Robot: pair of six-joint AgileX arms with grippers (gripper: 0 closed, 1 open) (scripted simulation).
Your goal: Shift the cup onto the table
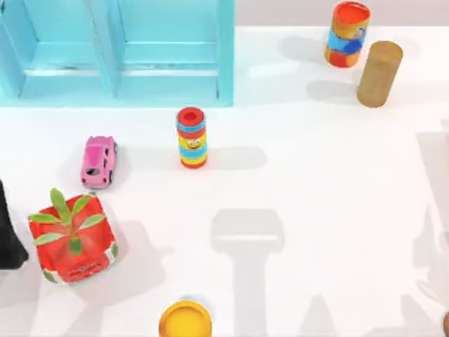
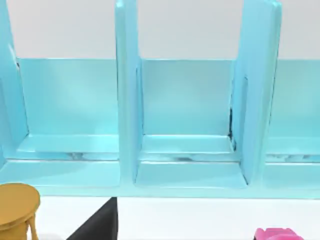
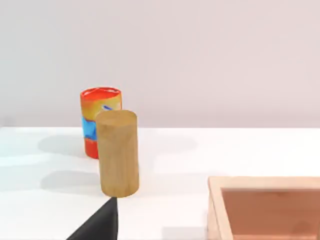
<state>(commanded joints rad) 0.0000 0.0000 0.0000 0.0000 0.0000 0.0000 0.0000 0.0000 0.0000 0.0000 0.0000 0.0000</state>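
Observation:
The cup is at the back right; the compartments of the light-blue shelf unit (image 1: 119, 56) (image 2: 185, 125) that I can see hold nothing. The white table (image 1: 316, 210) spreads wide in front of the shelf. My left arm (image 1: 8, 235) is a dark shape at the table's left edge, and its wrist camera faces the shelf over a dark wedge of the left gripper (image 2: 97, 226). In the right wrist view a dark wedge of the right gripper (image 3: 97, 224) points toward the cup and the tan cylinder at the back right.
A pink toy car (image 1: 98, 161), a striped smiley cylinder (image 1: 191, 137) and a red planter with a green plant (image 1: 72, 237) stand left of centre. A yellow round object (image 1: 185, 321) sits at the front edge. An orange-and-blue cup (image 1: 346, 34) and a tan cylinder (image 1: 379, 74) stand back right. A wooden tray (image 3: 265, 207) lies near the right gripper.

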